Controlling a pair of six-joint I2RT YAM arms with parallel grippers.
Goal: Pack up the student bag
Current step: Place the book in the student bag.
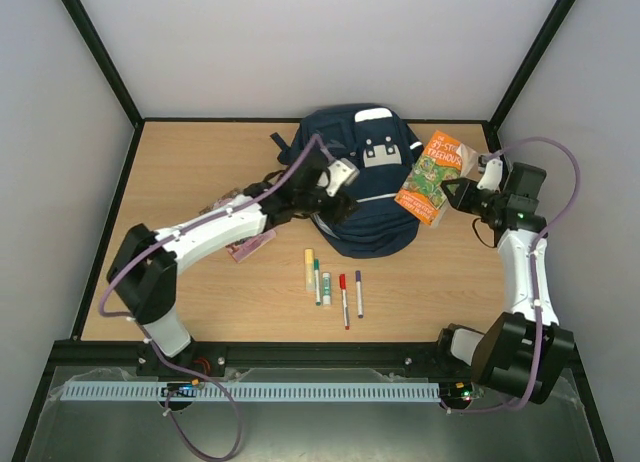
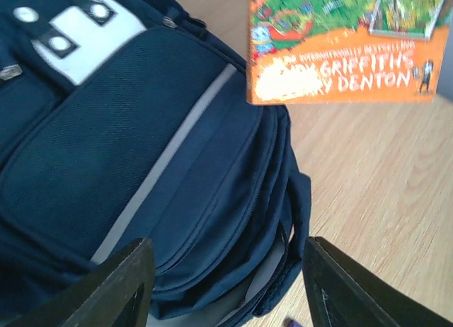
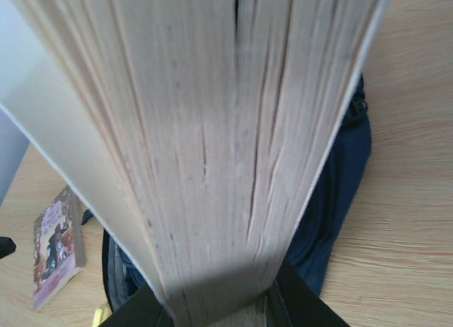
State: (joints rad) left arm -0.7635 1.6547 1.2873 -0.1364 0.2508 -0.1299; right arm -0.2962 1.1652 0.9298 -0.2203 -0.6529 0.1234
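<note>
The student bag (image 1: 385, 217) lies at the middle of the table's (image 1: 190, 162) far edge, front pockets up, its long axis running from the far edge toward the near edge. The left gripper (image 1: 325, 194) hovers over the bag's near left part, jaws apart with nothing between them. In the left wrist view a strip of pale lining shows between two navy layers just ahead of the fingers, possibly an opened compartment. The right gripper (image 1: 458, 194) is clamped on an orange book (image 1: 430, 177), held raised just off the bag's right side. The bag therefore lies to the left of the loaded jaws, and the right arm looks best placed to carry the book across. There is bare table to the right of the bag. A second book (image 1: 245, 244) sits by the left arm, and pens (image 1: 330, 282) lie between the bag and the near edge
</note>
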